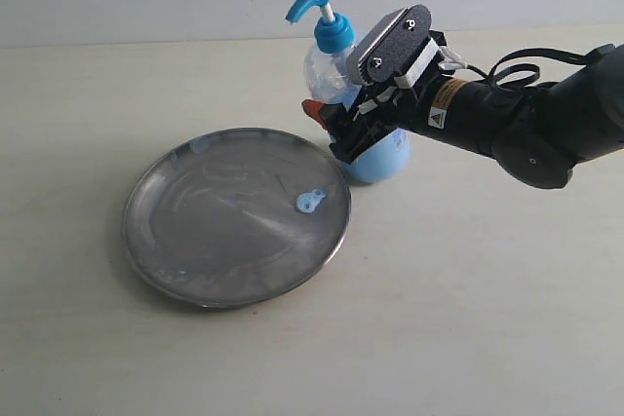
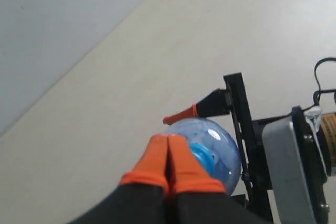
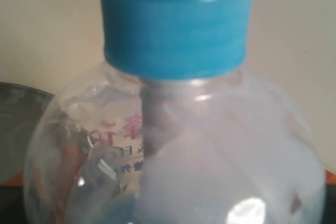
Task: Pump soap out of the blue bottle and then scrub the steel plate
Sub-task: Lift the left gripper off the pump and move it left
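The steel plate (image 1: 210, 226) lies on the table left of centre, with a small pale blue blob of soap (image 1: 310, 203) near its right rim. Just behind that rim stands the blue bottle (image 1: 327, 63), leaning to the left, its pump head pointing left. My right gripper (image 1: 336, 133) reaches in from the right and is shut on the bottle's round body, one orange fingertip (image 1: 314, 111) showing at its left side. In the right wrist view the bottle (image 3: 184, 145) fills the frame. My left gripper (image 2: 167, 145) is shut and empty above the bottle (image 2: 218, 145); it is outside the exterior view.
The table is a plain cream surface with a pale wall behind it. A cable loops over the right arm (image 1: 546, 129). A dark edge of the plate (image 3: 16, 124) shows beside the bottle in the right wrist view.
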`<control>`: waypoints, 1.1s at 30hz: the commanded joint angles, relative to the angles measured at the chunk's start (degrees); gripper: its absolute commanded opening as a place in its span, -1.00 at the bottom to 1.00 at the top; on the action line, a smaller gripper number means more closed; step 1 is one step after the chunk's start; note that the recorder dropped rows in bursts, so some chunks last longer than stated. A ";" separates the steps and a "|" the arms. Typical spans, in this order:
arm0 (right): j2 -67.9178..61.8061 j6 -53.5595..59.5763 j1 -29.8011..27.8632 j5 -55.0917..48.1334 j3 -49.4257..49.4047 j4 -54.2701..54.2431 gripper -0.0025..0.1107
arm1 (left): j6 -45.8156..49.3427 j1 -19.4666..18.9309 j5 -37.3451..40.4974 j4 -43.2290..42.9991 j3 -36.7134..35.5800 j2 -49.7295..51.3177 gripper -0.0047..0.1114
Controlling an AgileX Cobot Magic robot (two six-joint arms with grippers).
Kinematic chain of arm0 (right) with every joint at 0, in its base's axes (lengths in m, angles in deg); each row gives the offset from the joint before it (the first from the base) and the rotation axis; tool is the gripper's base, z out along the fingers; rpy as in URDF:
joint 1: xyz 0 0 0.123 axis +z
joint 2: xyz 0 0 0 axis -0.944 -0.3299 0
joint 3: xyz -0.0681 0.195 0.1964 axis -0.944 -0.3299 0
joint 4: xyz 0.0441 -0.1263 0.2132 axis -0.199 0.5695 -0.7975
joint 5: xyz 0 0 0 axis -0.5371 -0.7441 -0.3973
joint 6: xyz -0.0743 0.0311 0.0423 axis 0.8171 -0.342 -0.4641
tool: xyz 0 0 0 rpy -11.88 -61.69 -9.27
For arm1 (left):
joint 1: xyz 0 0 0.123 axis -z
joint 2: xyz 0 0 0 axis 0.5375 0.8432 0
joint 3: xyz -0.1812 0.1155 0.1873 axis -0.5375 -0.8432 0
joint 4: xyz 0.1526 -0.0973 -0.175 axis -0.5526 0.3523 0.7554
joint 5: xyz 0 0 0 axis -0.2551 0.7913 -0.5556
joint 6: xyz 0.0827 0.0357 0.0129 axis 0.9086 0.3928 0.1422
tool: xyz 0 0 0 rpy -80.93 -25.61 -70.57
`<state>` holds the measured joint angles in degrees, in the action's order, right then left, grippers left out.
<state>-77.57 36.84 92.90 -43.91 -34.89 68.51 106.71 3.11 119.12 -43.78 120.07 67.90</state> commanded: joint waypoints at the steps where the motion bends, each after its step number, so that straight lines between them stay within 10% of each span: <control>1: 0.54 1.03 0.17 -0.49 0.21 0.04 -0.96 | -0.35 0.36 -0.62 -0.32 -0.03 -5.22 -0.92; 33: 0.54 -5.55 -2.03 -0.28 0.21 -12.27 -0.96 | -9.20 0.26 -10.24 -2.46 -24.68 -17.27 -0.92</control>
<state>-77.57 32.98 92.22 -45.35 -34.89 57.03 98.75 3.11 111.59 -46.05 97.96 51.80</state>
